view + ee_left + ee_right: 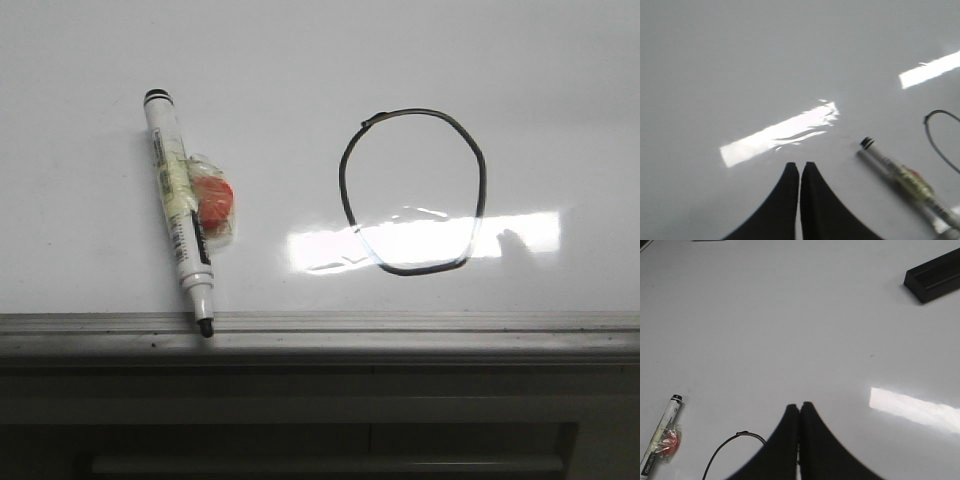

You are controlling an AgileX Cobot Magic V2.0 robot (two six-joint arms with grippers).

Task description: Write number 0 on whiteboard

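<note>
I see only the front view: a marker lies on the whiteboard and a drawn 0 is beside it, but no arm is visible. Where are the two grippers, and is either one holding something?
Observer: The left gripper hangs over bare whiteboard, fingers together, holding nothing.
Operator: And the right one?
Observer: The right gripper is also shut and empty, above the board.
Operator: Is the marker near the left gripper?
Observer: In the left wrist view the marker lies apart from the fingers, not touching them.
Operator: Is anything else on the board that I cannot see?
Observer: Yes, the right wrist view shows a black tray on the board, far from the number 0.
</note>
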